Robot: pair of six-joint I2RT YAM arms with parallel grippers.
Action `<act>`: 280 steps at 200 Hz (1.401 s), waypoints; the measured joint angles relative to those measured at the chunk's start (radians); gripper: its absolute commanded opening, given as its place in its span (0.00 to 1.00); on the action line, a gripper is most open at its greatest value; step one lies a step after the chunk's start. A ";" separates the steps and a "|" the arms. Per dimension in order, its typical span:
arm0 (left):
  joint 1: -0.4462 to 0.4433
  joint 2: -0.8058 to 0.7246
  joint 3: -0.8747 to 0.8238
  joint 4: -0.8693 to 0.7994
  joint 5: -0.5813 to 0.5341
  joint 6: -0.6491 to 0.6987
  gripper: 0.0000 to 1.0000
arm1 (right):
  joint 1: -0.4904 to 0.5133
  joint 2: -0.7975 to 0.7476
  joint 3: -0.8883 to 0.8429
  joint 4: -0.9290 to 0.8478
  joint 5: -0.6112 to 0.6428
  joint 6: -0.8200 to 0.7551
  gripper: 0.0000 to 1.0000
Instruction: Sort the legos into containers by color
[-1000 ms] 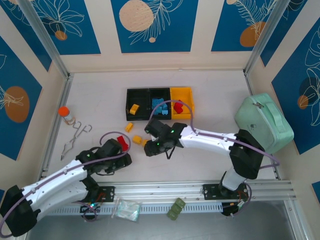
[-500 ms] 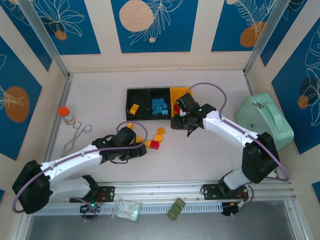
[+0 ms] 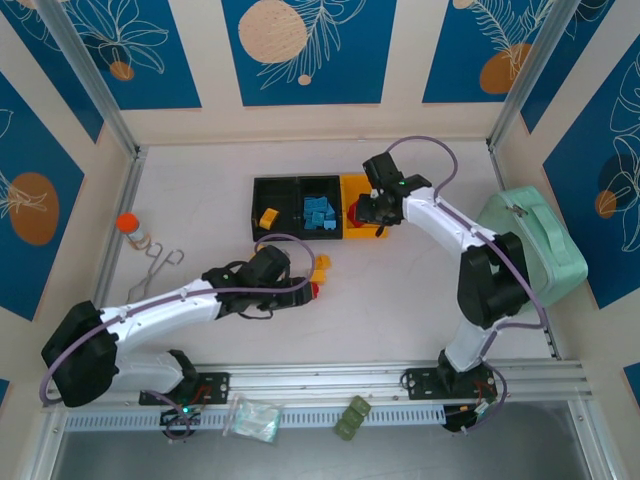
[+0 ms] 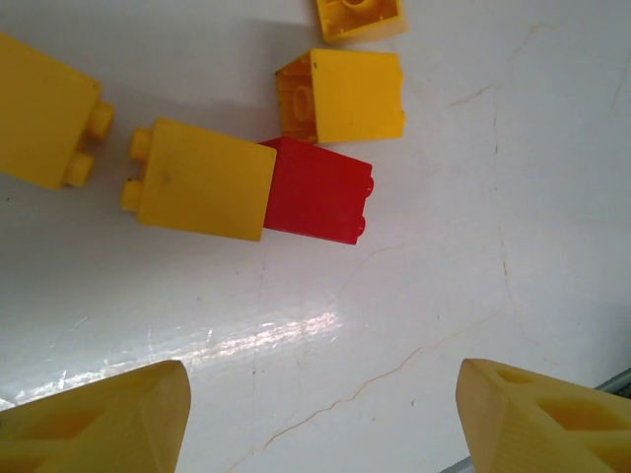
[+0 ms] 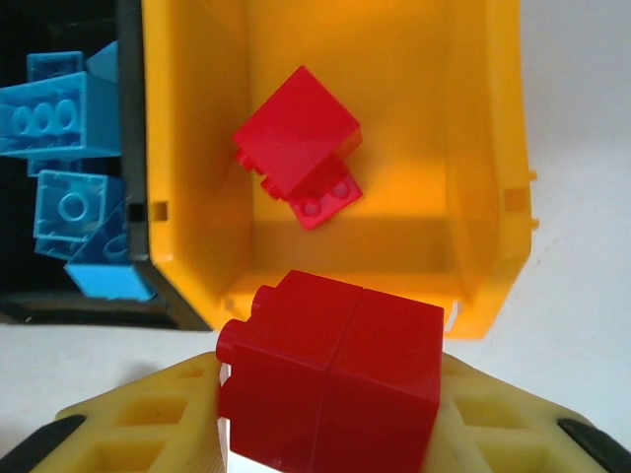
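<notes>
My right pincer (image 5: 330, 404) clamps a red lego (image 5: 335, 365) above the rim of the yellow container (image 5: 488, 148), which has other red legos (image 5: 296, 138) inside. My left pincer (image 4: 320, 414) gapes empty over a red brick (image 4: 317, 190) that touches a yellow brick (image 4: 202, 179) on the table (image 4: 513, 227).

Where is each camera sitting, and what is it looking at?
Top camera: above and behind the arms, looking down on the table; both arms, the left hand and the right hand show.
Left wrist camera: on the left arm, facing down at a loose red brick next to a yellow brick; its open fingertips show.
Right wrist camera: on the right arm, facing down into the yellow bin; its fingers pinch the held red brick.
Shared: the yellow bin and blue bricks appear in top and right wrist views.
</notes>
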 measured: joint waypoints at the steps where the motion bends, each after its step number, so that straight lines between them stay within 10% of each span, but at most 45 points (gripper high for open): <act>1: 0.000 0.000 0.000 0.000 0.000 0.000 0.71 | 0.000 0.004 0.003 0.000 0.002 0.000 0.40; 204: -0.007 0.014 0.000 0.018 0.001 0.000 0.72 | -0.001 0.168 0.134 -0.031 0.085 -0.011 0.58; 280: 0.009 -0.085 0.000 -0.118 -0.116 -0.011 0.72 | 0.069 -0.150 -0.080 0.016 0.058 -0.008 0.57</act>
